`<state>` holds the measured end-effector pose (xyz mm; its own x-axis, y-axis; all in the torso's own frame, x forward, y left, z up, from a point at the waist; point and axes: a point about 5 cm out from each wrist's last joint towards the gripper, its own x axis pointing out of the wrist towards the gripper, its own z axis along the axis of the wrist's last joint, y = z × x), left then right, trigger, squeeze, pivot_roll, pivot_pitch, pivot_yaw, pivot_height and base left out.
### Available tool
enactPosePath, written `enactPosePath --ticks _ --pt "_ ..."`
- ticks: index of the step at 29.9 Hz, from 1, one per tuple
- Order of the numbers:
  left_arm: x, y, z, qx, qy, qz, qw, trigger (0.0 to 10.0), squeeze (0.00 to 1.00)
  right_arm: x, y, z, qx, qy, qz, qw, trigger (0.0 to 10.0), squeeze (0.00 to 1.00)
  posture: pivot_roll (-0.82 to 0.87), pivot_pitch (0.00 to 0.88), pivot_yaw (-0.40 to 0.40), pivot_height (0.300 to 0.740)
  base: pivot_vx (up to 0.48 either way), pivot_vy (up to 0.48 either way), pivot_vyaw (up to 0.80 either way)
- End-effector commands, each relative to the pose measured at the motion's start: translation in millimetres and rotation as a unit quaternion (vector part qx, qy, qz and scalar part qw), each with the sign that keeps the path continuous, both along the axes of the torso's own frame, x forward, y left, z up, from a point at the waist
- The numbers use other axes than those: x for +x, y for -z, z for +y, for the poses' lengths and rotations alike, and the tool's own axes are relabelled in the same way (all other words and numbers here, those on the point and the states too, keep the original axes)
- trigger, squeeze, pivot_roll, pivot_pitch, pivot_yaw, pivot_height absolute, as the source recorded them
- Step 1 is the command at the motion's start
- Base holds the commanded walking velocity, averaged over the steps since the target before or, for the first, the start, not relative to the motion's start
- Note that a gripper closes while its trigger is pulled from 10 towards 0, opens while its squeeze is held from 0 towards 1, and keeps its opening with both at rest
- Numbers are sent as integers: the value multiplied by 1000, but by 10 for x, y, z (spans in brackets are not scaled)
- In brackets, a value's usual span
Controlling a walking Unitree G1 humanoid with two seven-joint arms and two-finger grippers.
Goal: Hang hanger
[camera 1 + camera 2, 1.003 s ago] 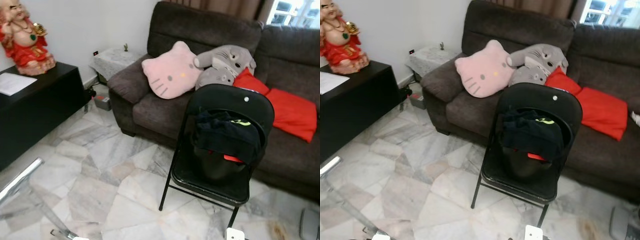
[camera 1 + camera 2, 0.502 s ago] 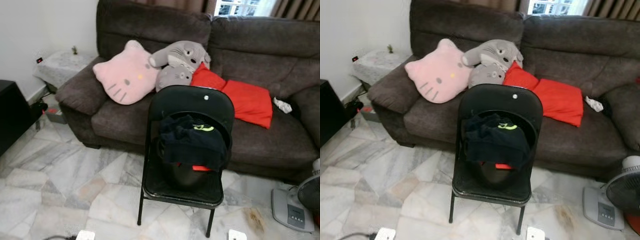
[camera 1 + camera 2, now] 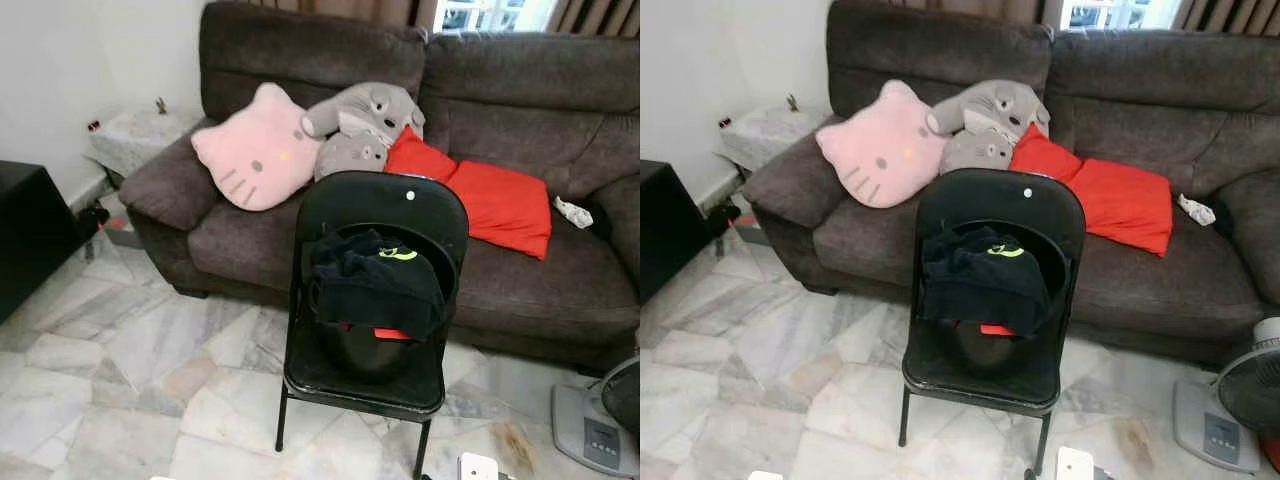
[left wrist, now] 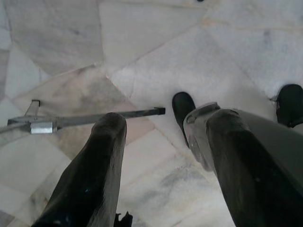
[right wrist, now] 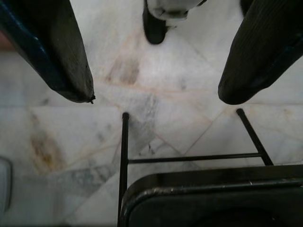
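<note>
A black folding chair (image 3: pixel 385 215) stands on the marble floor in front of a dark brown sofa (image 3: pixel 520 110). On its seat sits a black rounded container (image 3: pixel 362 350) with dark clothes (image 3: pixel 372 280) heaped over it and a bit of red fabric (image 3: pixel 398 334) under them. In the left wrist view my left gripper (image 4: pixel 165 127) is open above bare floor, with nothing between its fingers (image 4: pixel 102 156). In the right wrist view my right gripper (image 5: pixel 158 94) is open too, hanging over the chair's thin legs (image 5: pixel 124 161) and seat edge (image 5: pixel 208 194).
A pink cat cushion (image 3: pixel 258 150), grey plush toys (image 3: pixel 365 125) and red cushions (image 3: pixel 490 195) lie on the sofa. A black cabinet (image 3: pixel 25 230) stands at the left, a small side table (image 3: pixel 135 135) beside the sofa, a floor fan (image 3: pixel 1250 390) at the right. A metal bar (image 4: pixel 90 119) lies on the floor.
The camera swung right, so the red statue and most of the black cabinet left the picture and the chair is centred. Nothing in the room itself has moved.
</note>
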<state>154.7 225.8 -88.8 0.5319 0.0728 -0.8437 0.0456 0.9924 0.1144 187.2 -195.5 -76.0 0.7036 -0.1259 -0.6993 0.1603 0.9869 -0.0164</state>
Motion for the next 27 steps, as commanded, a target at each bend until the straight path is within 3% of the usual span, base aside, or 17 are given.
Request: enactPosePath --ticks 1,5,13,15,16,18,27 --pt "-66 18 39 3 -4 10 1000 10000 0 23 -27 3 -12 -18 -18 1000 10000 0 -157 29 1 740 0 0 0" --pt "-100 31 36 5 -3 13 1000 10000 0 78 -93 14 -28 -51 -59 997 10000 0 -164 21 -7 740 0 0 0" --pt "-119 38 34 6 -1 15 1000 10000 0 88 -116 12 -32 -53 -76 995 10000 0 -162 9 -13 740 0 0 0" --pt "-131 43 35 7 -1 17 1000 10000 0 575 -548 126 -59 -71 -221 971 10000 0 -157 0 -15 740 0 0 0" --pt "-131 43 35 7 -1 17 1000 10000 0 575 -548 126 -59 -71 -221 971 10000 0 -157 0 -15 740 0 0 0" --pt "-125 43 30 9 1 18 1000 10000 0 741 -796 184 -71 -71 -296 950 10000 0 -159 0 -14 740 0 0 0" --pt "-10 22 -52 10 11 13 1000 10000 0 722 -922 128 -79 -50 -344 934 10000 0 -165 0 -13 740 0 0 0"
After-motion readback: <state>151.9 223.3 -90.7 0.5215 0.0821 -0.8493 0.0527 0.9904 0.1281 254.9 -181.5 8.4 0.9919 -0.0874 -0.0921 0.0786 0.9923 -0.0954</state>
